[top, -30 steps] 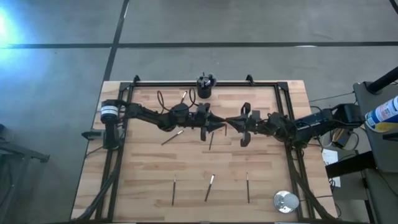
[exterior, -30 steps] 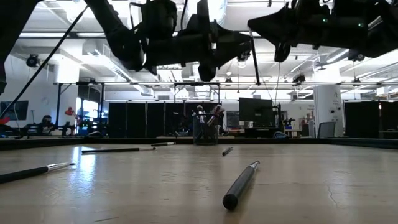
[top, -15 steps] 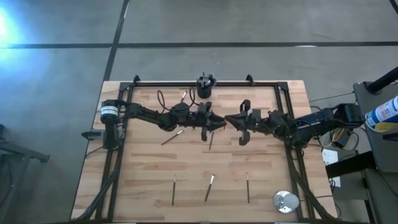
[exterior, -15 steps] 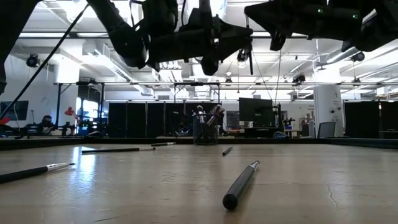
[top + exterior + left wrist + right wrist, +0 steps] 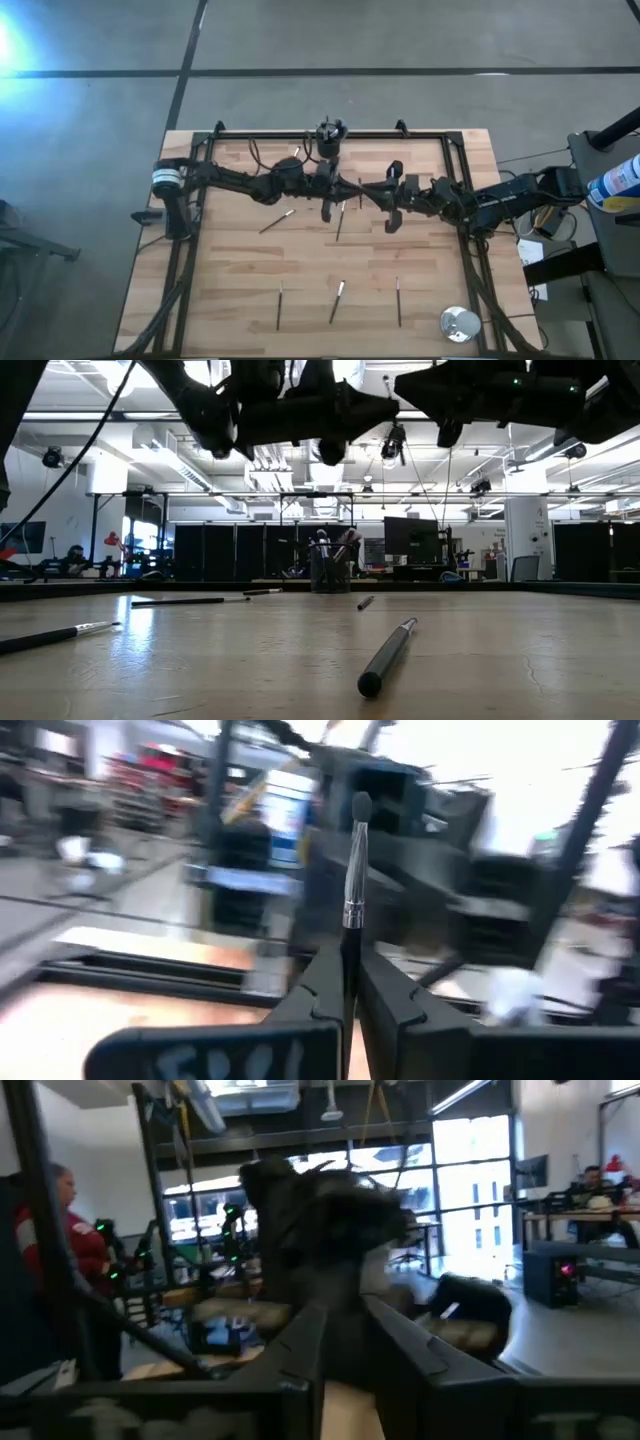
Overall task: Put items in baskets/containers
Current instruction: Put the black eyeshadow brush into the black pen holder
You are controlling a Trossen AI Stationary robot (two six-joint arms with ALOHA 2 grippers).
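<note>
My left gripper (image 5: 343, 188) is above the table's middle, just near of the black cup (image 5: 329, 140), and is shut on a thin dark brush (image 5: 353, 870) with a silver ferrule and a small dark bristle tip. My right gripper (image 5: 368, 192) faces it from the right, with its fingers a little apart and nothing between them. The cup stands at the far edge with several brushes in it and also shows in the low view (image 5: 330, 568). Several loose brushes lie flat on the table, among them one left of centre (image 5: 275, 222) and one at the near middle (image 5: 338, 301). My left gripper pinches the brush's dark handle (image 5: 350, 945) between its two fingers, just below the ferrule. The fingers lie about level and point toward the table's right. The ferrule and bristle tip (image 5: 362, 808) stick out past the fingertips. The brush is lifted clear of the table.
A round silver disc (image 5: 460, 323) lies at the near right corner. A black metal frame (image 5: 300, 135) runs round the table's edges. More brushes lie near the near edge (image 5: 398, 300) and by the cup (image 5: 297, 155). One brush lies close to the low camera (image 5: 385, 657).
My left gripper has moved up and toward the far edge, nearer the cup, and has shut on the brush, taking it from my right gripper. In the low view the brush hung below the grippers as a long thin line and now shows much shorter. My right gripper has stayed about in place.
</note>
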